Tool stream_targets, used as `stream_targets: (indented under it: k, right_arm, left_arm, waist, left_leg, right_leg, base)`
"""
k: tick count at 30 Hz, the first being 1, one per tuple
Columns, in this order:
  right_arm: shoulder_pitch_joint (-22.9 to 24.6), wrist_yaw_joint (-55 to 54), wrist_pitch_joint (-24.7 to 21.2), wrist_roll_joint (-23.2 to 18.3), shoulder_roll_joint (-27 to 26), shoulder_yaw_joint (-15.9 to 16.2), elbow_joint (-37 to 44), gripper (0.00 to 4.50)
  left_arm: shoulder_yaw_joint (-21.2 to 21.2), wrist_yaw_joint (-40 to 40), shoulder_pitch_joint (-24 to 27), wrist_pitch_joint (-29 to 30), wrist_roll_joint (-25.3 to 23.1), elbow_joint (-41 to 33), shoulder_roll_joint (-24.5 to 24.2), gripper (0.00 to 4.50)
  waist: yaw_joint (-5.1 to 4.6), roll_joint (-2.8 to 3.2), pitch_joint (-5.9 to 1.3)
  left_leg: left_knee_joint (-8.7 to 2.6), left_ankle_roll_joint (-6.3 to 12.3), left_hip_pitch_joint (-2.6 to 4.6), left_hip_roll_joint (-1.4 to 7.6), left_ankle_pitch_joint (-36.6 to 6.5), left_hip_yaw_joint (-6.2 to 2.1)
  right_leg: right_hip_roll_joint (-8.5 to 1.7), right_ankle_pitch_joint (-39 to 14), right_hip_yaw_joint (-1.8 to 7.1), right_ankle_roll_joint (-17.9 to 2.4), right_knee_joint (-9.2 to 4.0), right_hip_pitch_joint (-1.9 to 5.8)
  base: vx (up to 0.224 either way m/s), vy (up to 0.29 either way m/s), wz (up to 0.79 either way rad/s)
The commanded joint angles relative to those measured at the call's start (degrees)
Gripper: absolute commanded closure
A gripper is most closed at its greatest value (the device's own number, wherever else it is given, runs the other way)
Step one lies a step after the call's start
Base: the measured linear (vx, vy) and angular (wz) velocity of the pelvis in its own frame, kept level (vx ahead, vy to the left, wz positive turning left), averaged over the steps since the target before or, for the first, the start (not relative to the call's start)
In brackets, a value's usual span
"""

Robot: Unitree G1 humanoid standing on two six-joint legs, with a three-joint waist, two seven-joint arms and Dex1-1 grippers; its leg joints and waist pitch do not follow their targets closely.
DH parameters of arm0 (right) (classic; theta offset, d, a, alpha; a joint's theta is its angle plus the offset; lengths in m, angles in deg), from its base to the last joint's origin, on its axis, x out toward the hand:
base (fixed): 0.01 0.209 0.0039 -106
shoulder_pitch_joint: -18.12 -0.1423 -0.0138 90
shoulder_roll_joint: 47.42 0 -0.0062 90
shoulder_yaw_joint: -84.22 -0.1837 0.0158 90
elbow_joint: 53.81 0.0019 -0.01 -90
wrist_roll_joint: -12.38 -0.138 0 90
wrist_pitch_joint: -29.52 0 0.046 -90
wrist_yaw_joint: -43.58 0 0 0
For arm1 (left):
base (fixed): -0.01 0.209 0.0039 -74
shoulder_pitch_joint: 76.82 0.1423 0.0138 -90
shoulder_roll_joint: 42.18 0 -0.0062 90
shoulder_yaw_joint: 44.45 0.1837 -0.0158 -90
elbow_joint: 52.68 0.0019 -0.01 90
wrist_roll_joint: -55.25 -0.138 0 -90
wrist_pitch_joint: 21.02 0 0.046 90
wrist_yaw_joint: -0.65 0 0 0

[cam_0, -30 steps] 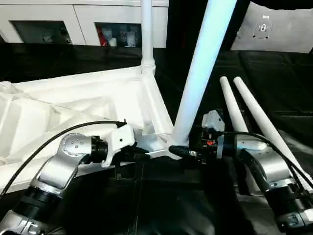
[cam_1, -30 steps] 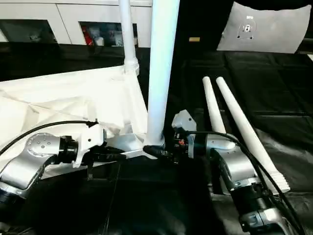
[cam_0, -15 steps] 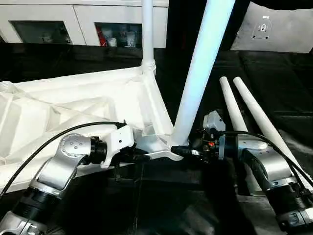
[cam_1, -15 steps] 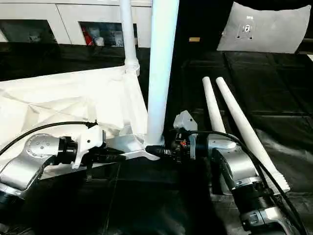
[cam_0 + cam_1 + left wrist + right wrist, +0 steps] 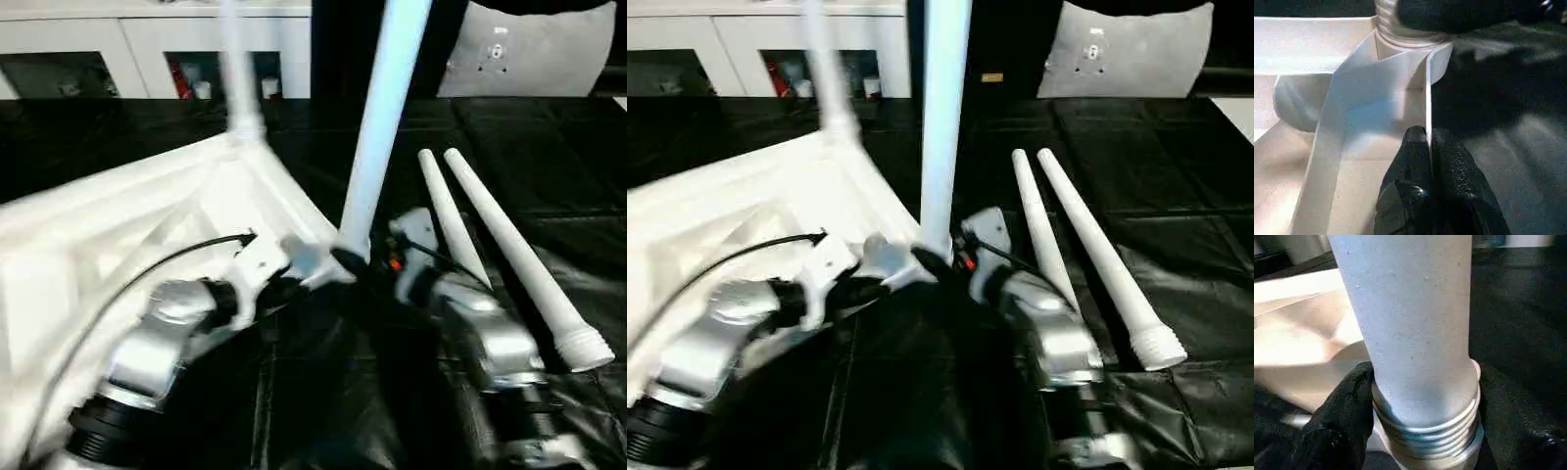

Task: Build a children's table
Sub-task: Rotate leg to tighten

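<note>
- Left eye view: the table top [image 5: 118, 225] lies ribbed side up on the dark covered surface [image 5: 323, 411]. One far leg [image 5: 240, 69] stands upright in the far corner socket. A near leg [image 5: 377, 117] stands in the near corner, slightly tilted. Two spare legs [image 5: 490, 245] lie side by side to the robot's right, just beside each other and apart from the top. Judged about half done: two legs up, two to go, and the near one may not be fully seated.
- Right eye view: same layout. The left gripper [image 5: 857, 289] and right gripper [image 5: 945, 264] meet at the near corner. This area is motion-blurred, so fingers are hard to read. Both standing legs are cut off at the picture's top edge.
- Left wrist view: left gripper [image 5: 1428, 161] has its fingers [image 5: 1449, 161] pressed together, pinching the thin upright rim wall of the top just beside the corner socket [image 5: 1410, 44]. The socket's top is partly hidden by something dark.
- Right wrist view: right gripper's fingers [image 5: 1344, 411] sit either side of the near leg's threaded collar [image 5: 1430, 435], clamped on the leg. The far finger is mostly in shadow, and the depth of threading can't be told.
</note>
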Motion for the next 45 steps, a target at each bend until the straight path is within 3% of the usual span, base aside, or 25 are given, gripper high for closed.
stream_targets:
  k: [1,2,3,4,5,7,10,11,15,20,24,29,33,34,37,40,41,45]
  right_arm:
    - [-0.11,-0.56,-1.97,0.24,-5.53,6.68,-3.18,1.75]
    - [-1.34,-3.46,-1.36,1.23,-7.09,6.50,-5.00,1.75]
    - [-2.55,-5.50,-0.69,2.25,-8.03,6.50,-6.81,1.75]
    - [-2.95,-6.19,-0.45,2.63,-8.33,6.46,-7.44,1.75]
    - [-3.52,-6.26,0.48,2.77,-8.59,5.80,-8.59,1.75]
    - [-3.57,-5.71,0.88,2.23,-8.56,4.62,-8.89,1.05]
    - [-3.30,-5.83,0.70,2.08,-8.29,3.29,-8.53,1.02]
    - [-3.17,-5.39,0.70,1.81,-7.90,3.10,-8.28,0.77]
    - [-2.81,-4.61,1.72,1.46,-6.76,2.08,-8.15,0.46]
    - [-1.58,-1.22,2.99,0.55,-3.69,0.87,-6.05,0.05]
    - [-0.26,3.07,3.26,-0.39,-0.06,0.46,-3.17,0.05]
    - [0.09,12.08,4.24,-1.97,7.64,-0.23,-0.94,0.05]
    - [-0.25,18.76,4.61,-2.40,12.87,0.03,-0.26,0.05]
    - [-0.29,19.70,4.64,-2.47,13.61,0.12,-0.13,0.05]
    - [-0.43,23.46,3.78,-3.67,16.47,0.17,0.57,0.05]
    - [-0.65,26.48,2.80,-4.75,18.31,0.37,0.89,0.05]
    - [-0.95,28.06,3.09,-4.53,19.34,1.04,0.81,0.05]
    - [-1.04,34.45,2.11,-5.34,21.18,3.94,2.02,0.05]
  left_arm:
    - [0.47,6.51,-1.17,-0.88,1.41,-3.44,5.50,4.50]
    - [0.89,8.74,-1.22,0.41,0.51,-4.28,7.36,4.50]
    - [1.03,10.55,-1.44,1.37,0.05,-4.64,8.96,4.50]
    - [1.14,11.10,-1.54,1.79,-0.05,-4.81,9.42,4.50]
    - [1.97,11.08,-1.68,1.73,-1.04,-4.81,8.97,4.50]
    - [2.51,10.35,-1.68,0.97,-2.33,-4.28,7.47,4.50]
    - [2.05,9.73,-1.65,1.05,-2.88,-3.84,5.81,4.50]
    - [1.86,9.31,-1.75,0.85,-2.73,-3.51,5.14,4.50]
    - [1.01,7.66,-1.97,0.26,-2.62,-2.62,3.53,4.50]
    - [0.91,5.25,-2.65,-1.72,-2.01,-0.61,0.33,4.50]
    - [0.90,2.52,-3.07,-4.56,-1.51,1.78,-2.19,4.50]
    - [1.50,-4.15,-3.60,-10.53,-0.04,4.95,-6.51,4.50]
    - [2.39,-10.99,-3.39,-14.31,2.30,5.57,-9.35,4.50]
    - [2.60,-11.81,-3.42,-14.64,2.50,5.74,-9.82,4.50]
    - [3.73,-16.03,-3.55,-18.02,3.26,6.71,-11.67,4.50]
    - [4.64,-19.11,-3.85,-20.15,3.69,7.45,-12.96,4.50]
    - [5.32,-21.29,-4.07,-21.60,3.93,7.81,-13.85,4.50]
    - [6.59,-24.91,-4.56,-23.61,4.28,8.24,-15.09,4.50]
  waist:
    - [0.50,-0.69,-3.28]
    - [0.23,-0.68,-3.24]
    - [0.11,-1.19,-3.42]
    - [0.06,-0.89,-3.38]
    - [0.03,-1.00,-3.59]
    - [0.17,-0.78,-3.85]
    - [0.24,-0.71,-3.80]
    - [0.26,-0.59,-3.70]
    - [0.29,-0.34,-3.77]
    - [0.88,-0.41,-4.21]
    - [1.46,-0.41,-4.39]
    - [1.82,-0.38,-4.48]
    - [2.36,0.28,-4.62]
    - [2.57,0.00,-4.70]
    - [2.94,-0.07,-4.71]
    - [3.25,-0.14,-4.70]
    - [3.26,-0.42,-4.70]
    - [3.65,-0.36,-4.79]
  left_leg:
    - [-3.64,5.85,-0.84,2.43,-0.34,-0.85]
    - [-3.68,5.77,-0.88,2.55,-0.30,-0.84]
    - [-3.64,5.83,-0.88,2.47,-0.12,-0.78]
    - [-3.61,5.75,-1.00,2.44,0.14,-0.92]
    - [-3.52,6.07,-1.02,2.41,0.49,-0.90]
    - [-3.36,7.45,-0.87,2.56,2.13,-0.89]
    - [-3.36,9.11,-0.94,2.56,2.99,-0.92]
    - [-3.41,8.88,-0.84,2.62,1.93,-0.92]
    - [-3.48,7.70,-0.75,2.73,0.32,-0.95]
    - [-3.27,8.03,-0.66,2.64,2.40,-0.90]
    - [-3.12,9.11,-0.61,2.65,4.06,-0.86]
    - [-3.00,9.48,-0.58,2.68,3.31,-0.89]
    - [-2.82,9.86,-0.37,2.71,4.09,-0.88]
    - [-2.79,10.18,-0.33,2.73,4.35,-0.84]
    - [-2.74,10.86,-0.31,2.76,4.52,-0.89]
    - [-2.82,10.44,-0.16,2.98,3.90,-0.87]
    - [-2.83,10.21,-0.15,2.98,3.46,-0.79]
    - [-2.84,9.55,-0.03,2.99,2.78,-0.78]
  right_leg:
    - [-4.25,-5.79,3.09,-15.11,-4.67,3.55]
    - [-4.27,-5.89,3.05,-15.14,-4.64,3.40]
    - [-4.24,-5.99,3.01,-15.06,-4.76,3.48]
    - [-4.32,-5.92,3.00,-15.08,-4.63,3.61]
    - [-4.29,-5.00,3.01,-15.11,-4.49,3.72]
    - [-4.18,-1.14,2.98,-15.41,-4.12,3.64]
    - [-4.28,1.11,2.81,-15.96,-3.97,3.65]
    - [-4.29,-0.42,2.78,-16.00,-4.13,3.57]
    - [-4.34,-2.18,2.86,-16.08,-4.24,3.60]
    - [-4.18,2.14,2.89,-16.59,-3.76,3.78]
    - [-4.23,4.73,2.87,-17.01,-3.39,3.78]
    - [-4.24,3.87,2.79,-17.05,-3.44,3.89]
    - [-4.22,5.58,2.77,-17.77,-3.14,3.76]
    - [-4.18,6.67,2.78,-18.02,-3.07,3.81]
    - [-4.22,7.24,2.68,-18.58,-2.94,3.77]
    - [-4.29,5.93,2.71,-18.66,-2.93,3.71]
    - [-4.28,5.49,2.73,-18.68,-3.00,3.73]
    - [-4.32,3.87,2.73,-18.20,-3.06,3.73]
  base:
    - [0.000,0.000,0.00]
    - [0.000,0.000,0.00]
    - [0.000,0.000,0.00]
    - [0.000,0.000,0.00]
    - [0.000,0.000,0.00]
    - [0.000,0.000,0.00]
    - [0.000,0.000,0.00]
    - [0.000,0.000,0.00]
    - [0.000,0.000,0.00]
    - [0.000,0.000,0.00]
    - [0.000,0.000,0.00]
    - [0.000,0.000,0.00]
    - [0.000,0.000,0.00]
    - [0.000,0.000,0.00]
    - [0.000,0.000,0.00]
    - [0.000,0.000,0.00]
    - [0.000,0.000,0.00]
    - [0.000,0.000,0.00]
